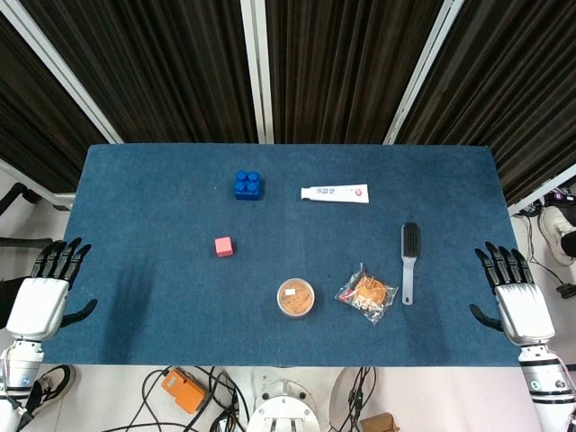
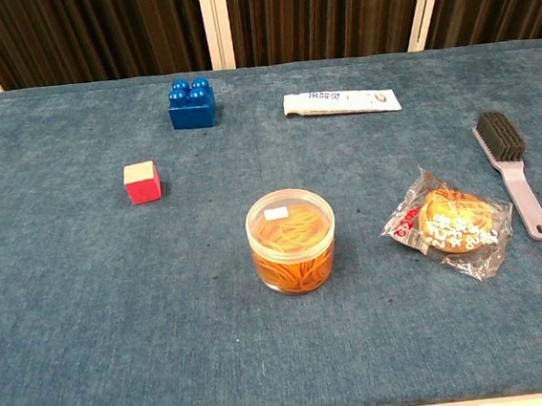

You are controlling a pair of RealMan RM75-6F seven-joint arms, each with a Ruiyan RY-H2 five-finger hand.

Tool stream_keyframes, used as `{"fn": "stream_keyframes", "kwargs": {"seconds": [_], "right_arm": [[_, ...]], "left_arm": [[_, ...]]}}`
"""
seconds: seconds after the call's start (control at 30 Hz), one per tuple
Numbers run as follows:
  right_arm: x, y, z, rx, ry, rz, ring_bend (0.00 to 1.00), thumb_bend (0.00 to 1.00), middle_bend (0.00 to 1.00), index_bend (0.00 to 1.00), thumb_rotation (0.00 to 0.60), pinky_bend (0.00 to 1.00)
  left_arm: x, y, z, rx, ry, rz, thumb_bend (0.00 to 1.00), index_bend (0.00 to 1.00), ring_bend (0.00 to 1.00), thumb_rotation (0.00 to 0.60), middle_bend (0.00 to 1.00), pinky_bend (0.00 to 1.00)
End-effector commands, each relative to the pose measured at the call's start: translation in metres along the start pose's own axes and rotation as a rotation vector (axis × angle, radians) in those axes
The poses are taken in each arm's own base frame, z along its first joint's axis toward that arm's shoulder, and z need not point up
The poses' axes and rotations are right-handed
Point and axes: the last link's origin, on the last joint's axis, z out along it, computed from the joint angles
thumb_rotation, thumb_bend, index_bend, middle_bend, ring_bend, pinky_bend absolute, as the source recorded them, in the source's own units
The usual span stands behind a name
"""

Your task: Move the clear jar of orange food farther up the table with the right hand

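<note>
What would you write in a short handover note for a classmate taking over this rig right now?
Left robot hand: open, holding nothing, at the table's left edge.
Right robot hand: open, holding nothing, at the right edge.
Jar: upright, lid on, near the front middle of the table, left of the snack packet and apart from it.
Done: nothing; the jar is untouched.
Left: reach in with the right robot hand, grasp the jar, and set it farther up the table.

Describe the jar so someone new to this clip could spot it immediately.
On the blue table, look along the near edge, about midway across. The clear jar stands upright left of a crinkly snack packet. It is the only round, see-through container, filled with orange strands under a lid bearing a small white label.
</note>
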Motion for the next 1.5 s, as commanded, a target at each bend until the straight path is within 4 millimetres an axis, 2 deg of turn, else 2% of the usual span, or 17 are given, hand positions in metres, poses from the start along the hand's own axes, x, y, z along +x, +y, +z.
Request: {"fn": "stream_keyframes", "kwargs": {"seconds": [0.03, 0.2, 0.33, 0.43, 0.53, 0.63, 0.7, 0.8, 0.9, 1.07, 1.4, 1.47, 1.5], "right_arm": [[0.000, 0.000, 0.001, 0.002, 0.004, 0.002, 0.00, 0.36, 0.00, 0.00, 0.600, 0.00], [-0.002, -0.012, 0.011, 0.077, -0.005, 0.027, 0.00, 0.36, 0.00, 0.00, 0.600, 0.00], [0.003, -0.041, 0.038, 0.218, -0.010, 0.024, 0.00, 0.35, 0.00, 0.00, 0.600, 0.01], [0.010, -0.081, 0.069, 0.353, -0.015, -0.003, 0.00, 0.32, 0.00, 0.00, 0.600, 0.04], [0.012, -0.125, 0.095, 0.478, -0.086, 0.005, 0.00, 0.29, 0.00, 0.00, 0.600, 0.05], [0.008, -0.161, 0.116, 0.554, -0.134, -0.001, 0.00, 0.26, 0.00, 0.00, 0.600, 0.06], [0.000, -0.186, 0.125, 0.603, -0.173, -0.009, 0.00, 0.25, 0.00, 0.00, 0.600, 0.06], [-0.011, -0.212, 0.128, 0.660, -0.236, -0.023, 0.00, 0.23, 0.00, 0.00, 0.600, 0.06], [-0.019, -0.226, 0.125, 0.693, -0.276, -0.047, 0.00, 0.22, 0.00, 0.00, 0.600, 0.06], [-0.028, -0.233, 0.121, 0.707, -0.319, -0.080, 0.00, 0.20, 0.00, 0.00, 0.600, 0.06], [-0.057, -0.266, 0.128, 0.757, -0.394, -0.081, 0.00, 0.20, 0.00, 0.00, 0.600, 0.06], [-0.062, -0.271, 0.129, 0.765, -0.404, -0.078, 0.00, 0.20, 0.00, 0.00, 0.600, 0.10], [-0.064, -0.272, 0.130, 0.768, -0.401, -0.078, 0.01, 0.21, 0.03, 0.04, 0.600, 0.17]], "left_arm": [[0.000, 0.000, 0.001, 0.002, -0.002, -0.002, 0.15, 0.00, 0.00, 0.600, 0.00, 0.01], [0.002, -0.001, 0.003, 0.006, -0.006, -0.008, 0.15, 0.00, 0.00, 0.600, 0.00, 0.01], [0.003, -0.003, 0.002, 0.011, -0.004, -0.014, 0.15, 0.00, 0.00, 0.600, 0.00, 0.01], [0.004, -0.004, 0.002, 0.011, 0.002, -0.016, 0.15, 0.00, 0.00, 0.600, 0.00, 0.01], [0.004, -0.004, 0.003, 0.014, 0.001, -0.016, 0.15, 0.00, 0.00, 0.600, 0.00, 0.01], [0.005, -0.006, 0.004, 0.021, 0.002, -0.019, 0.15, 0.00, 0.00, 0.600, 0.00, 0.01], [0.006, -0.007, 0.004, 0.024, 0.003, -0.019, 0.15, 0.00, 0.00, 0.600, 0.00, 0.01], [0.007, -0.008, 0.003, 0.028, 0.004, -0.023, 0.15, 0.00, 0.00, 0.600, 0.00, 0.01], [0.008, -0.010, 0.002, 0.032, 0.008, -0.027, 0.15, 0.00, 0.00, 0.600, 0.00, 0.01], [0.009, -0.011, 0.000, 0.030, 0.015, -0.032, 0.15, 0.00, 0.00, 0.600, 0.00, 0.01], [0.009, -0.010, 0.000, 0.043, 0.032, -0.020, 0.15, 0.00, 0.00, 0.600, 0.00, 0.01], [0.009, -0.011, 0.000, 0.046, 0.031, -0.024, 0.15, 0.00, 0.00, 0.600, 0.00, 0.01], [0.009, -0.011, -0.001, 0.046, 0.030, -0.024, 0.15, 0.00, 0.00, 0.600, 0.00, 0.01]]}}
